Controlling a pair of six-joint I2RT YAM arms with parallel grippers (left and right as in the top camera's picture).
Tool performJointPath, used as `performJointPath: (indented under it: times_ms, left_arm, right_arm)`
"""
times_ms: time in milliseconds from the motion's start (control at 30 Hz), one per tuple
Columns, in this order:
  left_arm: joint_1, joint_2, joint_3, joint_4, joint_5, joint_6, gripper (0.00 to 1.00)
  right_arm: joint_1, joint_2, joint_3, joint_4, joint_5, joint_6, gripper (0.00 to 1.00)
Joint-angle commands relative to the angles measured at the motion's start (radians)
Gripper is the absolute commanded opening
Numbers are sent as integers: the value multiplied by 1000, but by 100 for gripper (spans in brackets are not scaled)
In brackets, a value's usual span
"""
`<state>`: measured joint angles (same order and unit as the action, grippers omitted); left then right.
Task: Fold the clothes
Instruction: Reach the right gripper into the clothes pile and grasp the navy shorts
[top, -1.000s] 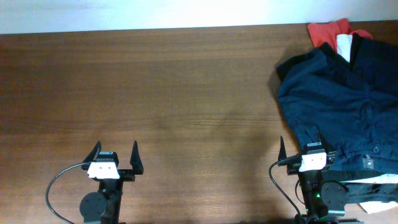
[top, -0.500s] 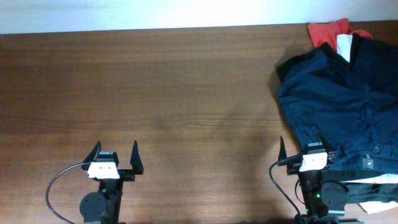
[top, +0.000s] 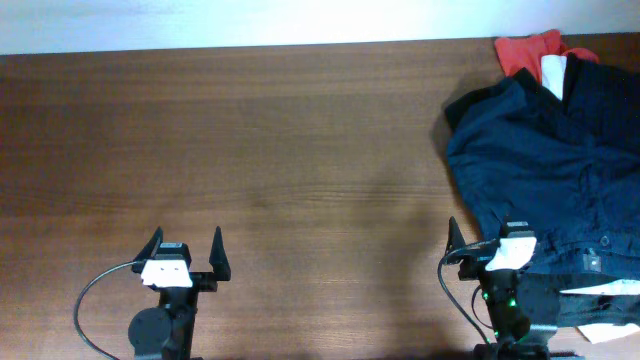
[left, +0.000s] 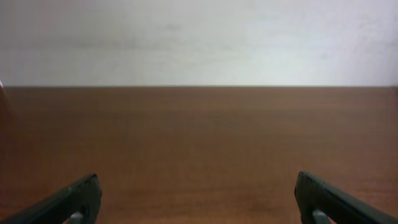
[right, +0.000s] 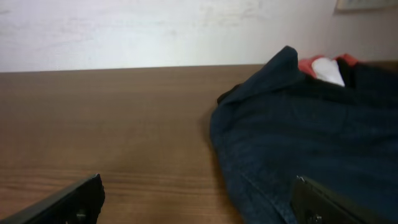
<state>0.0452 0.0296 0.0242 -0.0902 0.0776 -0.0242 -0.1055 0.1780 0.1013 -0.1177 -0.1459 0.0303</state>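
Note:
A pile of clothes lies at the table's right side. On top are dark navy blue shorts (top: 550, 160), with a red garment (top: 528, 50) and a white one (top: 552, 72) showing at the far edge. The shorts also show in the right wrist view (right: 305, 143). My right gripper (top: 482, 232) is open at the near right; its right finger sits over the shorts' near edge and its left finger over bare wood. In its own view the right gripper (right: 199, 199) holds nothing. My left gripper (top: 187, 245) is open and empty at the near left, as its own view (left: 199, 199) shows.
The brown wooden table (top: 250, 150) stretches left of the pile. A white cloth (top: 610, 320) peeks out under the shorts at the near right corner. A pale wall (left: 199, 37) stands behind the table's far edge.
My right arm has shifted slightly to the right and tilted; its wrist housing now sits further right. The left arm and the clothes have not moved.

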Motion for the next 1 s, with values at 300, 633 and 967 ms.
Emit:
performJointPath:
  times_ms: [300,633,967]
  left_arm:
    - [-3,425,362,-147,8,-6,99]
    - [-3,840,792,-425,53,-6,99]
    - [-3,920,858,-426,102,-6,99]
  right_arm:
    - [7,666,618,-313,11,30,99]
    - [7,1115,1097,-684,20,27,99]
    - [7,1326,1109,-430,80,32,90]
